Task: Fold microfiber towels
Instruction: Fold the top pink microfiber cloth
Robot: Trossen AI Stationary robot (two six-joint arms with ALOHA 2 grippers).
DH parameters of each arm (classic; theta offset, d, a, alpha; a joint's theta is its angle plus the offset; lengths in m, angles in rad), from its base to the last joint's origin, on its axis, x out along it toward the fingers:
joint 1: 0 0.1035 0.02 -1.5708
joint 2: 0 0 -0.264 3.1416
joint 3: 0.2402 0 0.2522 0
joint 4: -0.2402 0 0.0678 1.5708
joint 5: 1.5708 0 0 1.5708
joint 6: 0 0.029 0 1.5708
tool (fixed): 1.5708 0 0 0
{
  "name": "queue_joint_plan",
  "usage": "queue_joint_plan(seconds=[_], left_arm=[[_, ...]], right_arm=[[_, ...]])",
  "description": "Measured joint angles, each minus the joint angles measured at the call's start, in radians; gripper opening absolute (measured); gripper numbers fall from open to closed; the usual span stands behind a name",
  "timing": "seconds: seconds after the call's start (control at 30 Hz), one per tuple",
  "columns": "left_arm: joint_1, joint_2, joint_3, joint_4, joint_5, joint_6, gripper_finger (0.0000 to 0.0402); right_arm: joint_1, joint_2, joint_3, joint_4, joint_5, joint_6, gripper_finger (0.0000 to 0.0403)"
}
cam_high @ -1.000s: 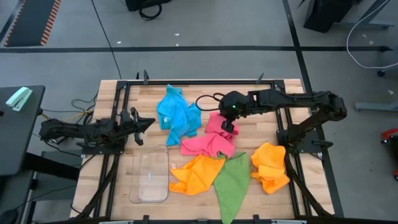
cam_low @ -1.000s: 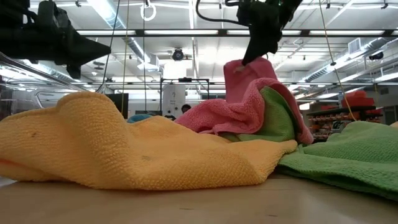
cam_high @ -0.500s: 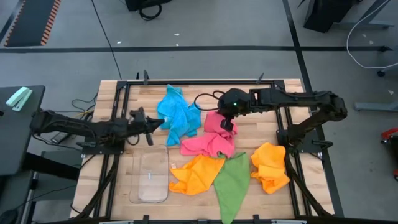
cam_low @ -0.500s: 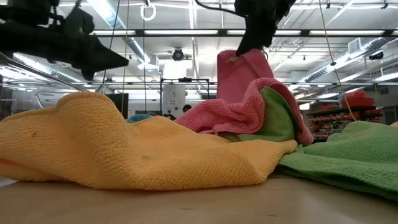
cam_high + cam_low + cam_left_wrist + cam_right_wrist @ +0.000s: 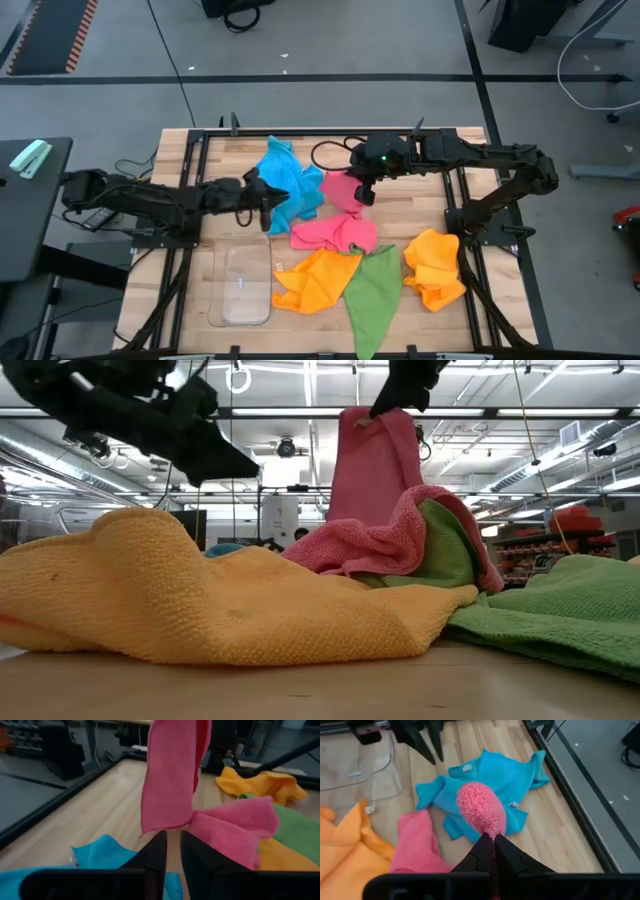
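Observation:
A pink towel lies mid-table, and one end of it is drawn up under my right gripper, which is shut on it. My left gripper reaches level over the sky blue towel with its fingers a little apart. It points at the hanging pink sheet and touches nothing. An orange towel, a green towel and a second orange towel lie crumpled toward the near edge. My right gripper pinches the pink towel's raised end between its two fingers, which slant down from above. A bunched fold bulges just past the fingertips. The sheet hangs below the fingers, and its lower part rests on the table with the heap.
A clear plastic tray lies at the near left, beside the orange towel. Black frame rails run along the table's left and right sides. Bare wood shows between the blue towel and the left rail.
My left gripper has gone toward the table's right edge, from the left rail to over the blue towel, nearing the pink sheet. My right gripper has risen and drawn the pink towel's held end higher. The rest of that towel has stayed on the table.

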Motion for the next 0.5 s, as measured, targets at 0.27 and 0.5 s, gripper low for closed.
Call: queue_joint_plan(seconds=[0.27,0.5], left_arm=[[0.051,0.198,0.096,0.000,0.079,0.013,0.0126],[0.079,0.364,0.208,-0.005,0.125,0.035,0.0165]], right_arm=[[0.035,0.000,0.000,0.010,-0.001,0.008,0.0010],[0.066,0.000,0.000,0.026,-0.015,0.023,0.0010]])
